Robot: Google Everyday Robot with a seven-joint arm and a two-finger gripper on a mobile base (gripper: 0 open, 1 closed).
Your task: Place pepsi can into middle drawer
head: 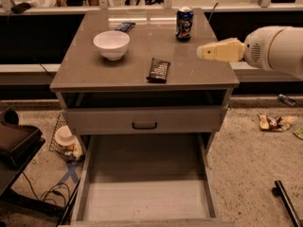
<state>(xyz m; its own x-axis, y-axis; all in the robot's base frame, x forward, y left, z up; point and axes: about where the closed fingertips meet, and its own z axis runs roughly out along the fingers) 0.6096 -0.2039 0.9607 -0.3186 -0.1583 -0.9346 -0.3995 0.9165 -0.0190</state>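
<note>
The pepsi can point(184, 23), dark blue with a silver top, stands upright at the back right of the cabinet top point(94, 74). My gripper point(201, 51), tan at the end of a white arm point(274, 51), reaches in from the right. It hovers over the right side of the top, in front of and a little right of the can, apart from it. The middle drawer point(147, 197) is pulled out wide below, and its pale grey floor is bare.
A white bowl point(111, 44), a flat dark snack bar point(158, 70) and a dark blue packet point(124, 26) lie on the top. A shut drawer front with a black handle point(144, 125) sits above the open drawer. Wrappers point(274, 122) and a basket point(66, 143) lie on the floor.
</note>
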